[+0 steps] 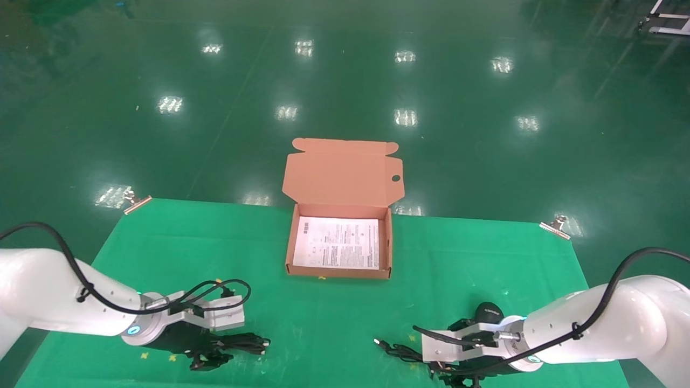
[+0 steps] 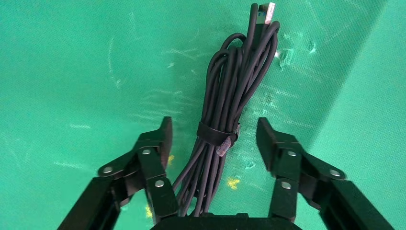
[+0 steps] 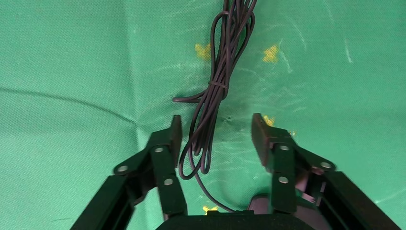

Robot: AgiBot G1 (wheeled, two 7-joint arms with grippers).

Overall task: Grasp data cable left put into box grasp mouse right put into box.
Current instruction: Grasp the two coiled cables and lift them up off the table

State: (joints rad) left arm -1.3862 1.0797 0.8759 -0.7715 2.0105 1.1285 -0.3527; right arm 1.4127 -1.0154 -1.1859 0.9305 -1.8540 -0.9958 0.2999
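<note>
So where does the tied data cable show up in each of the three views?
Head view: the data cable lies on the green cloth under the left gripper, bottom left.
Left wrist view: centre, between the open jaws, strap mid-bundle.
Right wrist view: not in it.
Shared landmark: the green cloth.

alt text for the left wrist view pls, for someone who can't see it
The left tool hangs open over a green table cover, its two black fingers on either side of the data cable, not touching it. The cable is a long black coiled bundle strapped at its middle, with a USB plug at its far end.
</note>
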